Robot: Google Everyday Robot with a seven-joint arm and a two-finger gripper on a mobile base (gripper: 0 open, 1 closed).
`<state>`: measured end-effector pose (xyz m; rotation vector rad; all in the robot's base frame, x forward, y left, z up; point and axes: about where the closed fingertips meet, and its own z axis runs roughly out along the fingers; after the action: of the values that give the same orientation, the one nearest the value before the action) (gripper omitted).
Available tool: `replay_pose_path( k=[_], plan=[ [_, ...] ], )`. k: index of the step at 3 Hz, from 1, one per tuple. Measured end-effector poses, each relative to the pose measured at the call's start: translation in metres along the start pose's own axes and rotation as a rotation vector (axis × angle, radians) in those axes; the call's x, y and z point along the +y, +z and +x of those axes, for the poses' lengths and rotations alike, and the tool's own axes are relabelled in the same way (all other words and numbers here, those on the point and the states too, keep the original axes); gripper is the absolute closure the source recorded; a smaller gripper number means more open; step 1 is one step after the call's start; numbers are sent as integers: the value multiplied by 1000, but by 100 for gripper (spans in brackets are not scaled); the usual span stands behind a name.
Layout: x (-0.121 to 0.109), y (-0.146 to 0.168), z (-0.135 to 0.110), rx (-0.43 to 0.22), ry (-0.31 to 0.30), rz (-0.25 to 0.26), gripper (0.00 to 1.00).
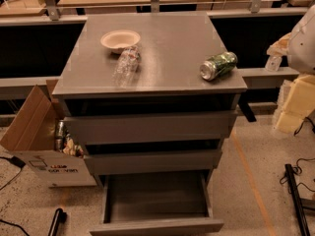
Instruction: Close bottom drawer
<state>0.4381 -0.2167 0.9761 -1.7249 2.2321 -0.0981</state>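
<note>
Bottom drawer (pixel 156 226) sits pulled far out, so closing it is all left to do. Gripper is in sight at the right edge; it is empty, but I cannot tell if it is open or closed.

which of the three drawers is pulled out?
The bottom drawer, the lowest one: it is pulled far out, with its bare grey interior showing. The top drawer and middle drawer show only front panels. The gripper is in view at the right edge.
</note>
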Motion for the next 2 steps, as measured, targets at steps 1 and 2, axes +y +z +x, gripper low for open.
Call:
replay_pose_path(
  k=[1,2],
  plan=[
    [0,0,0,0,0,0,0],
    [7,41,0,-14,0,-91,0]
  ],
)
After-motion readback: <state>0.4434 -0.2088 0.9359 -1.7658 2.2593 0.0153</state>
